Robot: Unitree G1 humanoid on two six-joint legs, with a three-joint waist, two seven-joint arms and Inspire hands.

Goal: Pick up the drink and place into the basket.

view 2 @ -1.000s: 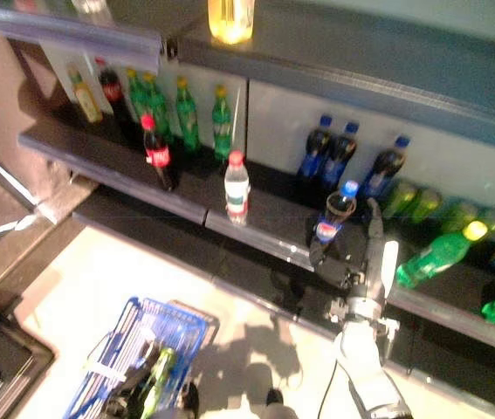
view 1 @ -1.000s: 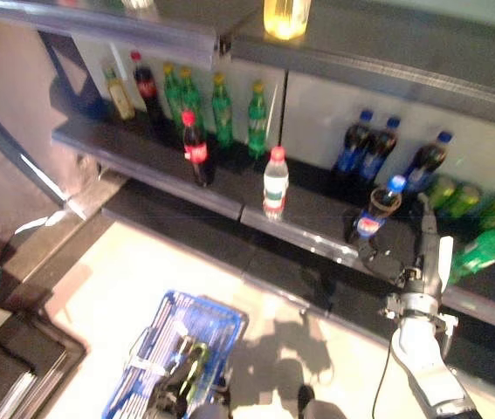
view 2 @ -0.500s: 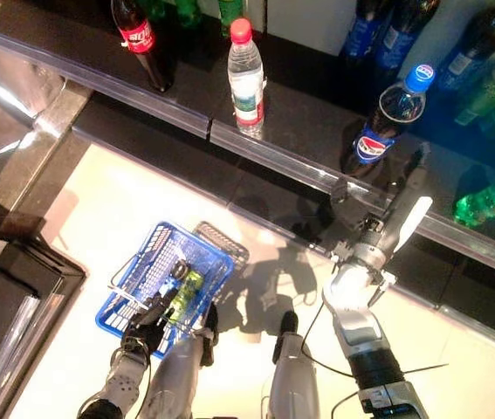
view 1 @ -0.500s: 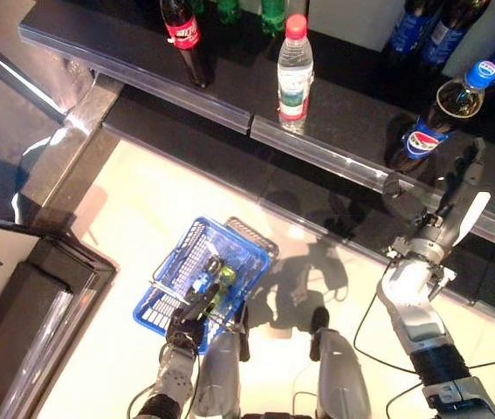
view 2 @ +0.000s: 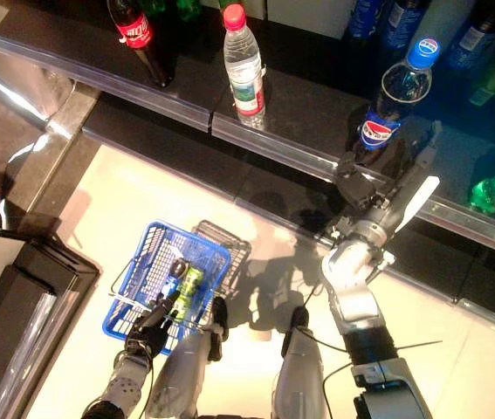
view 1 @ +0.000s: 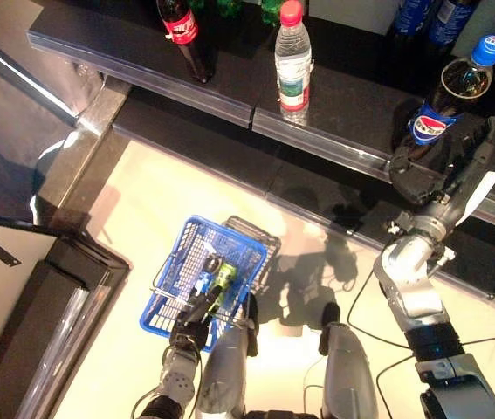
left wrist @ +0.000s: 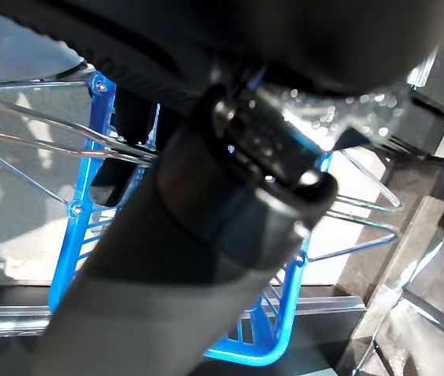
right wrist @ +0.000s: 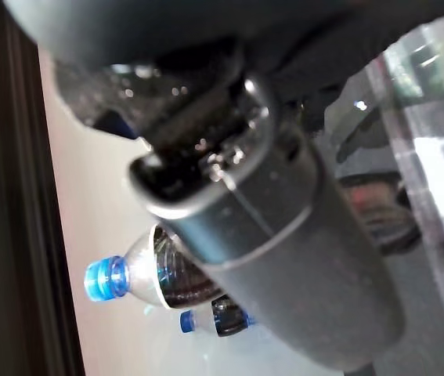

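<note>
**Left eye view: cola bottle at the right hand**

Stands upright on shelf [view 1: 334,144]: dark cola bottle [view 1: 446,100], blue cap, blue label. Right hand [view 1: 435,175] reaches at its base, fingers straight, thumb spread. Left hand [view 1: 191,323] grips blue basket [view 1: 173,271] handle.

Head views: bright warm light on pale floor [view 1: 256,201], dim dark shelf [view 1: 334,96] at 12 o'clock. Hard shadows on floor centre. White glare streak on metal ledge [view 1: 51,161] at 9 o'clock. Wrist views: close-up blur, glare specks on dark hand parts
</note>
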